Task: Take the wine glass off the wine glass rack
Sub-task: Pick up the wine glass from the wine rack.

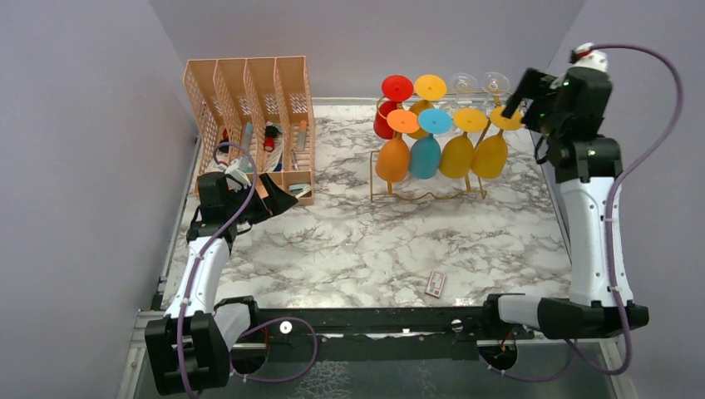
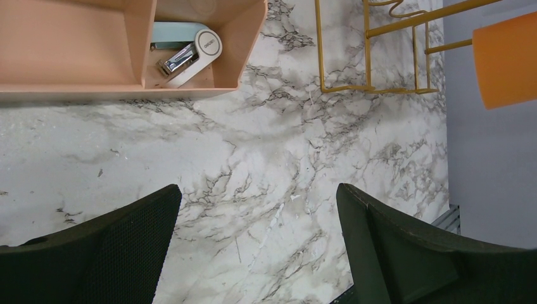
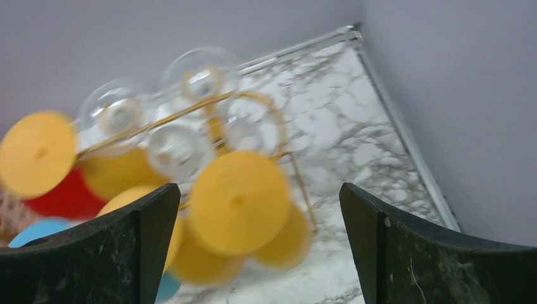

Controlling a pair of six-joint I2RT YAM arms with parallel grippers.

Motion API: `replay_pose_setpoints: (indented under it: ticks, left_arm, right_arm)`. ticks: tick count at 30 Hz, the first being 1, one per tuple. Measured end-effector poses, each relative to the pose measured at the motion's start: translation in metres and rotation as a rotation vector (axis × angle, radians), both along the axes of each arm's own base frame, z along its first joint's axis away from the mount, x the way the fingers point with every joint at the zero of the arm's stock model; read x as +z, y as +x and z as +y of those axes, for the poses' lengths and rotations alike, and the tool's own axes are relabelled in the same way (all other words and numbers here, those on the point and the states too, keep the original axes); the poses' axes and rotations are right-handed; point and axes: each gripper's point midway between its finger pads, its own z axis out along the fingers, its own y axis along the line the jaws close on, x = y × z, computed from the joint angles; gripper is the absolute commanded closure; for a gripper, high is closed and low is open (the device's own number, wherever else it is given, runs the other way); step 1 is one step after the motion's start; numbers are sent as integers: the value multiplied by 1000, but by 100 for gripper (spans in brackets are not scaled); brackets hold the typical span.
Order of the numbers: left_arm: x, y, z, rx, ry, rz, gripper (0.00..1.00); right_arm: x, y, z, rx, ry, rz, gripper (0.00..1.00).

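The wine glass point(image 1: 490, 155) nearest the right gripper point(image 1: 510, 105) is a yellow one, hanging bowl-down at the right end of the front row of the wine glass rack point(image 1: 428, 197), its round foot uppermost on the top rail. To its left on the rack's front row hang a second yellow glass point(image 1: 456, 155), a blue glass point(image 1: 425, 156) and an orange glass point(image 1: 392, 159). The back row of the rack carries a red glass point(image 1: 387, 119), another yellow one and two clear glasses point(image 1: 478, 82). The right gripper is raised at the rack's right end, just beside the yellow glass's foot. In the blurred right wrist view its fingers point(image 3: 95, 253) stand wide apart with the yellow foot disc point(image 3: 239, 202) showing between them. Whether either finger touches the glass cannot be told. The left gripper point(image 1: 278, 199) is well to the left of the rack, low over the marble table point(image 1: 349, 241). Its jaws are spread wide around nothing, and the left wrist view shows only bare marble between them. Left of the rack stands a peach file organiser point(image 1: 249, 125), with a stapler point(image 2: 190, 54) lying in its near compartment. A small card point(image 1: 436, 284) lies on the table in front of the rack.
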Motion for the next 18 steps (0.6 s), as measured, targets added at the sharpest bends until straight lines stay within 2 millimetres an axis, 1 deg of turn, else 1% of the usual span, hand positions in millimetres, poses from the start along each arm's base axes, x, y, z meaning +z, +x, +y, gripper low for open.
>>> replay_pose_setpoints:
  ticks: [2, 3, 4, 6, 9, 11, 14, 16, 18]
  left_arm:
    - [0, 0, 0, 0, 0, 1, 1]
    - [0, 0, 0, 0, 0, 1, 1]
    - [0, 0, 0, 0, 0, 2, 1]
    - [0, 0, 0, 0, 0, 2, 1]
    - [0, 0, 0, 0, 0, 2, 1]
    - [0, 0, 0, 0, 0, 2, 1]
    - [0, 0, 0, 0, 0, 1, 1]
    - [0, 0, 0, 0, 0, 1, 1]
    - [0, 0, 0, 0, 0, 1, 1]
  right_arm:
    - [-2, 9, -38, -63, 46, 18, 4]
    - [-4, 10, -51, -77, 79, 23, 6]
    - [-9, 9, -61, -75, 123, 35, 8]
    - [-16, 6, -69, -57, 207, 43, 11]
    - [-32, 0, -73, -26, 334, 67, 15]
    - [-43, -1, -70, -4, 399, 84, 17]
    - [-53, 0, -53, 66, 491, 110, 22]
    - [-53, 1, -43, 112, 530, 110, 26]
    - [-53, 2, -37, 146, 556, 104, 33]
